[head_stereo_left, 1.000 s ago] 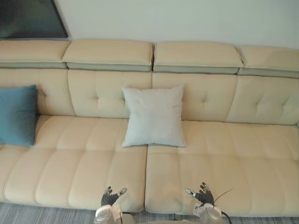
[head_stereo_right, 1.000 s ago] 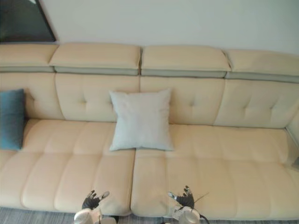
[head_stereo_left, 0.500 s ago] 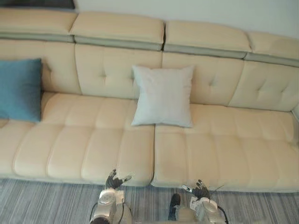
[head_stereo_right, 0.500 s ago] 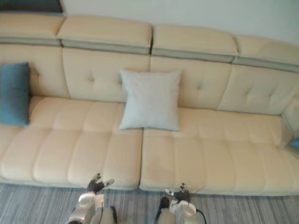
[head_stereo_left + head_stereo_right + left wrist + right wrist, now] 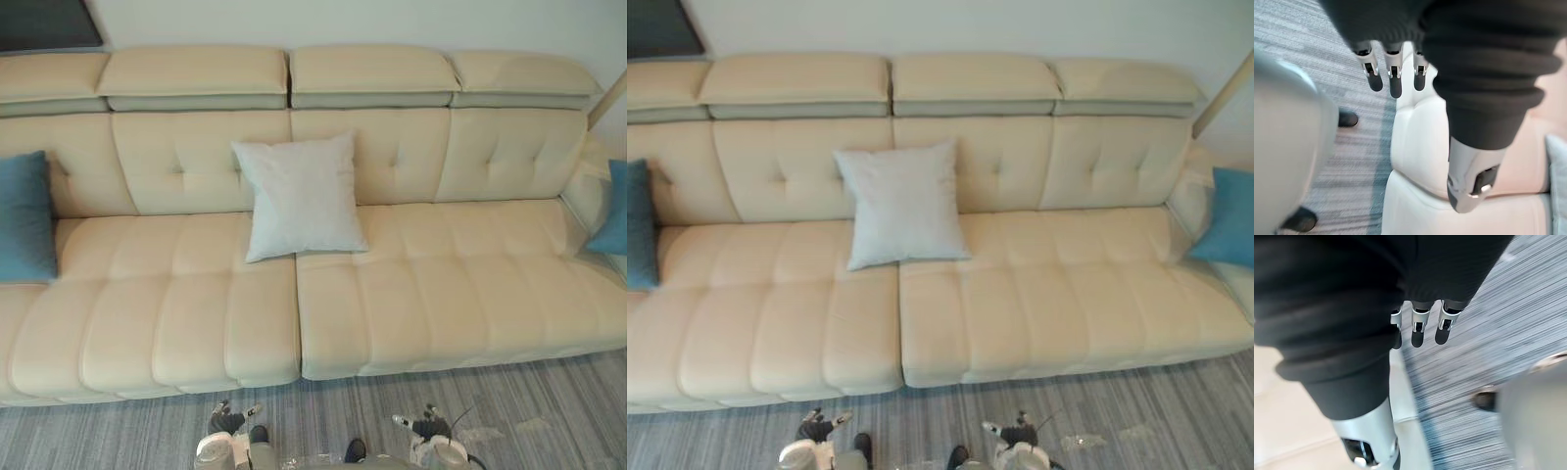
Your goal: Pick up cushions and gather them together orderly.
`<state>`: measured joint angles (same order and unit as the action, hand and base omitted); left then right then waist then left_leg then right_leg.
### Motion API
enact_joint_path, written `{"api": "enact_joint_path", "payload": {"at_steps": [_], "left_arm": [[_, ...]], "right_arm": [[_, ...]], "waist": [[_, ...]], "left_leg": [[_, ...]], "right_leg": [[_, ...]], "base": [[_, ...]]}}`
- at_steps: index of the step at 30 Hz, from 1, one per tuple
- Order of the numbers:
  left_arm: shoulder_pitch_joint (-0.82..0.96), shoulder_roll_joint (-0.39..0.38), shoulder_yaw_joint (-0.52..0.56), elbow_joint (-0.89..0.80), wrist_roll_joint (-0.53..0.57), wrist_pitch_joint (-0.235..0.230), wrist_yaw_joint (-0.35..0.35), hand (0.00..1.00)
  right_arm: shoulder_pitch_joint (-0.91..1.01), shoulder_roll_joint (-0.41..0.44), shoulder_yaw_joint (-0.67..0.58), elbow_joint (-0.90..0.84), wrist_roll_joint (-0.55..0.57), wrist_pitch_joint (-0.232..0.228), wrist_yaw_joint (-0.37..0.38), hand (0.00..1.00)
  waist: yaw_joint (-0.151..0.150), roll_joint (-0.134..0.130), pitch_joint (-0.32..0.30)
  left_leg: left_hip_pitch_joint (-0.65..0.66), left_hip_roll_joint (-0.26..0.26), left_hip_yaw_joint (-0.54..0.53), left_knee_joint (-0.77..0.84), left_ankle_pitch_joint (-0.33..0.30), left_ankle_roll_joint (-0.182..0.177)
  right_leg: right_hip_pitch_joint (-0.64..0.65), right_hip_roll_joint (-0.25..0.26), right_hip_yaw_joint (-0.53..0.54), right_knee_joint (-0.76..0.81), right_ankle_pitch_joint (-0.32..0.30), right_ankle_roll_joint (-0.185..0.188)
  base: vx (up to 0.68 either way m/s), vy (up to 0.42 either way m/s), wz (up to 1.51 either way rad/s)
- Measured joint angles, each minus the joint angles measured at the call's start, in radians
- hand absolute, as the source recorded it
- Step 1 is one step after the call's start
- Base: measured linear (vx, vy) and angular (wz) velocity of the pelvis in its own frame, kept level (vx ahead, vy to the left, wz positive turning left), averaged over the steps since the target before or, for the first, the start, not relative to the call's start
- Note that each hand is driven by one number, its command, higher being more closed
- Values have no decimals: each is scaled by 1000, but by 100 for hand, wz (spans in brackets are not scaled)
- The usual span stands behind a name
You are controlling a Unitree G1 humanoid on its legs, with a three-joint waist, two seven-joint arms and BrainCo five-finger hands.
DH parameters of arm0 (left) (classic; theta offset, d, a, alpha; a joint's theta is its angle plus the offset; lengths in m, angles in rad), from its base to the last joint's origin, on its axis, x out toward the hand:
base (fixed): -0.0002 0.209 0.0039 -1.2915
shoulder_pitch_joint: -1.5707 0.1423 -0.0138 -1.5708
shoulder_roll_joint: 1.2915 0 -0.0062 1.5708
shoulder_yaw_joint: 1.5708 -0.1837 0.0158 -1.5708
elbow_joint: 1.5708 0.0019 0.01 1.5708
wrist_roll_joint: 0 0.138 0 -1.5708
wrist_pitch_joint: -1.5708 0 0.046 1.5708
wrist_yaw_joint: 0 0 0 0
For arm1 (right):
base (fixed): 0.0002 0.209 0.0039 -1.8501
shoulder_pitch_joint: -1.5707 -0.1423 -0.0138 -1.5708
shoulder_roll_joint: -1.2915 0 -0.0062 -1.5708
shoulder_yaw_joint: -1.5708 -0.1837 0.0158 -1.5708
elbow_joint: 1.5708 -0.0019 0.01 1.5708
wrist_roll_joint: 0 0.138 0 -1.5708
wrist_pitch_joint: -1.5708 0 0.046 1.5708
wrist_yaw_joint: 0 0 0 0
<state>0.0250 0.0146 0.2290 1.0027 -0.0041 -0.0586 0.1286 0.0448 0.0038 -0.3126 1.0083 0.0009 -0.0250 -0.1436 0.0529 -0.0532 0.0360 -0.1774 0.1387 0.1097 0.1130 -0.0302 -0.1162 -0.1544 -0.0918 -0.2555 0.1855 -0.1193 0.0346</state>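
3 cushions sit on the cream sofa (image 5: 421, 294), well apart from one another. The grey cushion (image 5: 299, 196) leans upright against the backrest near the middle, its lower edge across the seam between the 2 seat sections. The left blue cushion (image 5: 24, 217) stands at the sofa's far left end, and the right blue cushion (image 5: 1227, 217) is propped at the far right end.

Both hands hang low over the striped grey floor (image 5: 529, 401), in front of the sofa's front edge and well short of every cushion. The left hand (image 5: 227, 421) has its fingers (image 5: 1393, 78) straight and relaxed, holding nothing. The right hand (image 5: 427, 425) shows the same, fingers (image 5: 1420, 328) extended and empty.

The grey cushion lies straight ahead and above the fingers, between the 2 hands but somewhat nearer the left one. It is roughly square, so it has no real long axis. My guess is that nothing is gathered yet, and a step closer is needed first.
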Motion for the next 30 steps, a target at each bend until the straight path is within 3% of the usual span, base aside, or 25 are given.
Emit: {"api": "enact_joint_path", "payload": {"at_steps": [15, 17, 20, 23, 28, 30], "left_arm": [[-6, 7, -65, 9, 41, 0, -20, 0], [-21, 1, -62, 8, 41, 0, -22, 0], [-23, -8, -56, -9, 40, -1, -24, 0], [-37, -10, -53, -12, 39, -1, -25, 0], [-70, -18, -77, -31, 40, -1, -22, 0], [-93, -25, -98, -40, 41, -1, -17, 0]], "right_arm": [[-26, -2, 3, 11, 1, -5, 3, 0], [-26, -2, 4, -2, 1, -5, 2, 0], [-32, -5, 16, -14, 0, -5, -5, 0], [-44, 1, 42, -41, 0, -4, -8, 0], [-57, 5, 43, -107, 1, -5, -17, 0], [-86, 5, 44, -124, 0, -4, -22, 0]], "waist": [[-5, 24, 36], [-2, 28, 59], [8, 45, 62], [6, 39, 71], [2, 10, 87], [3, 6, 100]], "left_leg": [[87, -40, -39, -47, 22, 22], [47, -34, -51, 53, -29, 16], [-43, -30, -194, 239, -144, -7], [-87, -33, -228, 372, -234, -10], [-151, -68, -158, 480, -303, 37], [-188, -83, -88, 504, -312, 63]], "right_leg": [[100, -27, -14, -28, 2, 4], [84, -25, -1, -11, 0, 6], [31, 2, 59, 20, 0, 12], [-18, 25, 137, 57, 0, 28], [-155, 26, 321, 89, 63, 73], [-227, 23, 386, 70, 151, 74]], "base": [[4, 21, 9], [-110, 22, -15], [-107, 86, -60], [-53, 153, -81], [-63, 231, -109], [-107, 244, -164]]}}
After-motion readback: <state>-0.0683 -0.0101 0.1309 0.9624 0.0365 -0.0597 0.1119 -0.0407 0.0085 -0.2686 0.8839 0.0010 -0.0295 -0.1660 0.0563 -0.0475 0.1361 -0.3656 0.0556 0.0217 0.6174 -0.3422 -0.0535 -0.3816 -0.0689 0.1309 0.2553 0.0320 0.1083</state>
